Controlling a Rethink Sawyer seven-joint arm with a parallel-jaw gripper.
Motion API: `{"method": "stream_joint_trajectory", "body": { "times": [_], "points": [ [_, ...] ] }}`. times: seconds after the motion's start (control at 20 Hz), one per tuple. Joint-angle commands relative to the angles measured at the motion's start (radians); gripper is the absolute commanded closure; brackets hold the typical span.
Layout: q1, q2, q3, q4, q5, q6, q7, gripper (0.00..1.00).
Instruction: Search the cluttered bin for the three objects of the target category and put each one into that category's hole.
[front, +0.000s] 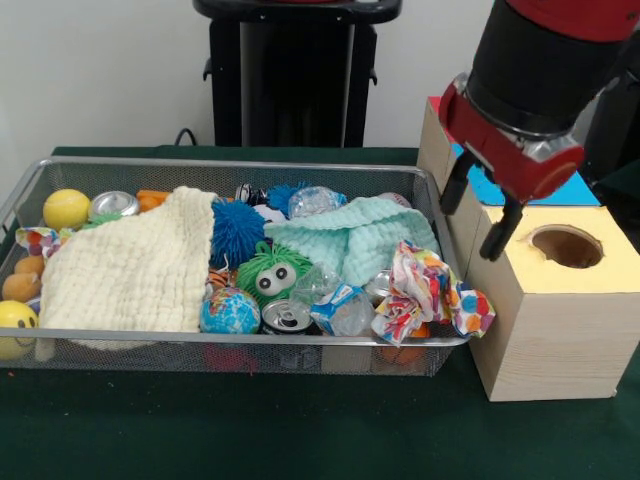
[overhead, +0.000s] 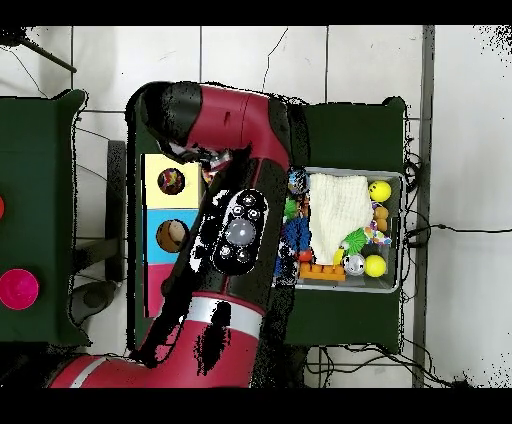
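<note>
Front view shows the empty fingers (front: 481, 217) spread beside the yellow-topped wooden box's round hole (front: 566, 245).

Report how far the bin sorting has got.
At least one object sorted: something colourful shows in the yellow box's hole. The hand hangs open and empty between the wire bin and that box. The cans, balls and crumpled plastic remain in the bin, partly under cloths.

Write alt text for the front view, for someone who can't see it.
A red and black robot gripper, fingers open and empty, hangs over a wooden box with a round hole in its yellow top. Left of it, a wire mesh bin holds a cream cloth, a mint cloth, balls, cans and fuzzy toys.
</note>
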Motion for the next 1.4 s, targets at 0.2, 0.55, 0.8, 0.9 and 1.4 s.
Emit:
{"method": "stream_joint_trajectory", "body": {
  "times": [0.2,0.55,0.8,0.9,1.4],
  "points": [
    [-0.045,0.125,0.138,-0.115,-0.037,0.0,-0.059,0.0],
    [-0.04,0.092,0.166,0.012,-0.05,-0.124,-0.072,0.0],
    [-0.045,0.031,0.185,0.149,-0.06,-0.22,-0.09,0.0],
    [-0.053,-0.005,0.194,0.214,-0.061,-0.243,-0.111,0.0],
    [-0.092,-0.062,0.223,0.292,-0.091,-0.266,-0.153,0.0]
  ]
}}
